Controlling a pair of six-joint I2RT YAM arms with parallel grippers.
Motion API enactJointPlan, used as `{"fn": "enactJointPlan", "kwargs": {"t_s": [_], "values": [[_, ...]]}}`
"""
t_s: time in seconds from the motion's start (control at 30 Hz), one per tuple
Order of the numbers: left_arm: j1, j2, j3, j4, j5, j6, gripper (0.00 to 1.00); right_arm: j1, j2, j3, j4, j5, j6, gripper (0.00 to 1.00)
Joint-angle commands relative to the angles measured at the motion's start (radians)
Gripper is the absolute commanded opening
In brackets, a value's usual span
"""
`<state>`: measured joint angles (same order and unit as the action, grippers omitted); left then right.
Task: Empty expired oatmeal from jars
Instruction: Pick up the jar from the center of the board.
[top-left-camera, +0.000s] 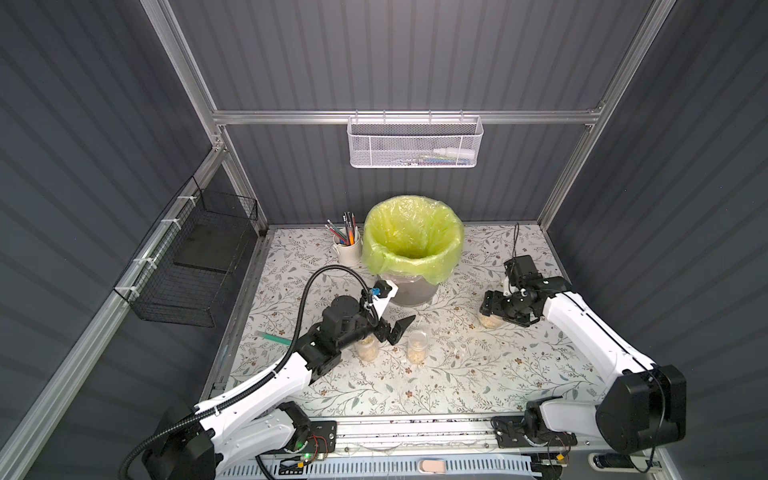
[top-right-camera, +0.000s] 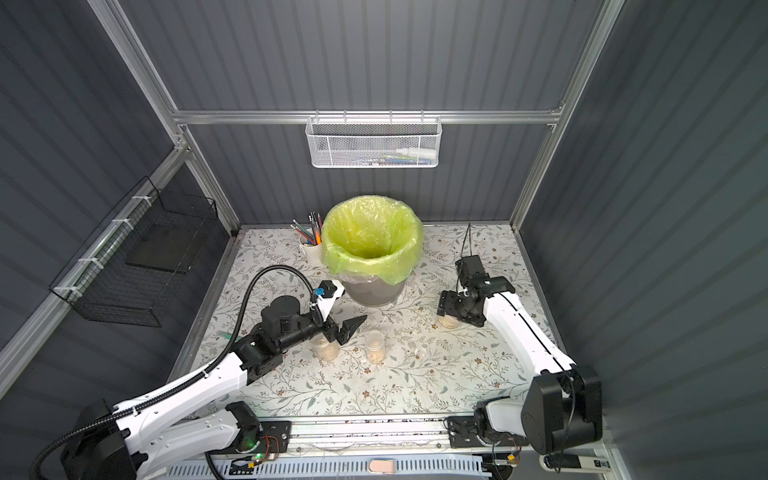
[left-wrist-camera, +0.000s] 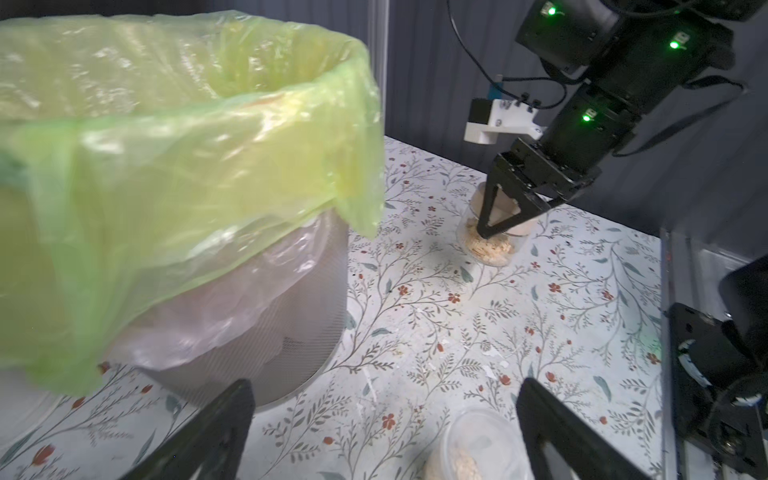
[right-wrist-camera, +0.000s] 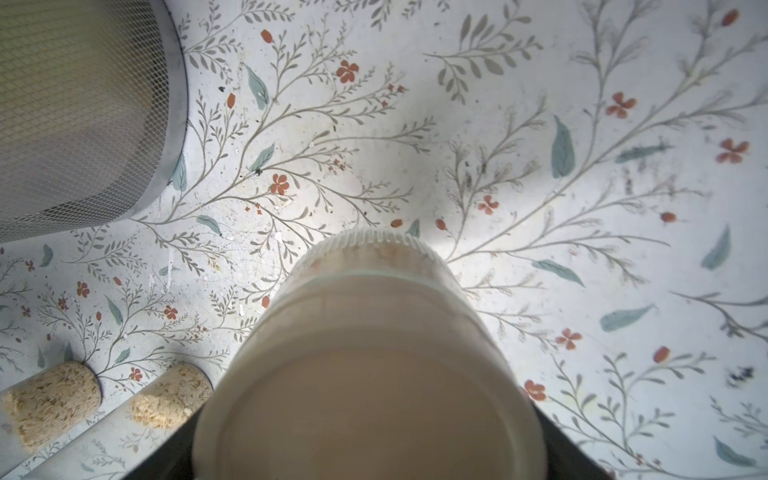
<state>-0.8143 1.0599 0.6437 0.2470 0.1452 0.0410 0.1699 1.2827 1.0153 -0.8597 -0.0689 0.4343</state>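
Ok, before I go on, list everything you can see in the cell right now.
narrow jars: two, clear, mid-table
wide jar: one, clear, table's right side, beige lid on
oatmeal: tan, in all three jars
bin: one, grey mesh, yellow-green bag, back centre
mug: one, white, holding pencils, beside bin
pen: one, teal, table's left edge
mesh basket: one, white, back rail
wire basket: one, black, left wall
left gripper: black, open, by narrow jars
right gripper: black, closed on beige lid
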Motion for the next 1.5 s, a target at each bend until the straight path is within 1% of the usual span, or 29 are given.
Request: {"fn": "enactJointPlan", "kwargs": {"t_s": [0.0, 0.07, 0.13, 0.23, 0.3, 0.4, 0.43, 0.47, 0.6, 0.73, 0.87, 1.03, 1.17, 1.37, 1.47], "values": [[-0.041, 0.048, 0.078, -0.005, 0.041, 0.058, 1.00, -0.028, -0.058, -0.007, -0.061, -0.045, -0.033, 0.68], [-0.047, 0.088, 0.117, -0.021, 0.102, 0.045, 1.00, -0.041, -0.073, -0.001, -0.097, -0.059, -0.043, 0.68], [-0.069, 0.128, 0.163, -0.058, 0.121, 0.055, 1.00, -0.051, -0.088, 0.007, -0.129, -0.073, -0.050, 0.68], [-0.118, 0.180, 0.204, -0.060, 0.120, 0.088, 1.00, -0.065, -0.127, 0.023, -0.160, -0.121, -0.052, 0.68], [-0.141, 0.219, 0.220, -0.027, 0.128, 0.089, 1.00, -0.072, -0.149, 0.045, -0.185, -0.141, -0.049, 0.68], [-0.155, 0.292, 0.243, 0.061, 0.174, 0.062, 1.00, -0.076, -0.158, 0.071, -0.215, -0.183, -0.044, 0.69], [-0.168, 0.322, 0.261, 0.072, 0.177, 0.065, 1.00, -0.076, -0.189, 0.077, -0.222, -0.193, -0.040, 0.69], [-0.182, 0.348, 0.280, 0.073, 0.206, 0.072, 1.00, -0.078, -0.195, 0.081, -0.230, -0.203, -0.036, 0.69], [-0.246, 0.463, 0.353, 0.088, 0.216, 0.099, 1.00, -0.079, -0.204, 0.101, -0.264, -0.207, -0.034, 0.69], [-0.287, 0.563, 0.396, 0.167, 0.235, 0.112, 1.00, -0.081, -0.211, 0.110, -0.287, -0.225, -0.032, 0.69], [-0.289, 0.636, 0.424, 0.241, 0.247, 0.112, 1.00, -0.084, -0.228, 0.118, -0.298, -0.257, -0.022, 0.69], [-0.289, 0.710, 0.481, 0.251, 0.281, 0.117, 1.00, -0.089, -0.237, 0.147, -0.344, -0.321, -0.027, 0.70], [-0.287, 0.729, 0.465, 0.320, 0.251, 0.108, 1.00, -0.090, -0.255, 0.150, -0.357, -0.326, -0.021, 0.70], [-0.283, 0.764, 0.485, 0.318, 0.228, 0.116, 1.00, -0.099, -0.281, 0.131, -0.344, -0.358, -0.006, 0.69], [-0.270, 0.776, 0.493, 0.332, 0.239, 0.108, 1.00, -0.106, -0.281, 0.135, -0.349, -0.363, -0.011, 0.69]]}}
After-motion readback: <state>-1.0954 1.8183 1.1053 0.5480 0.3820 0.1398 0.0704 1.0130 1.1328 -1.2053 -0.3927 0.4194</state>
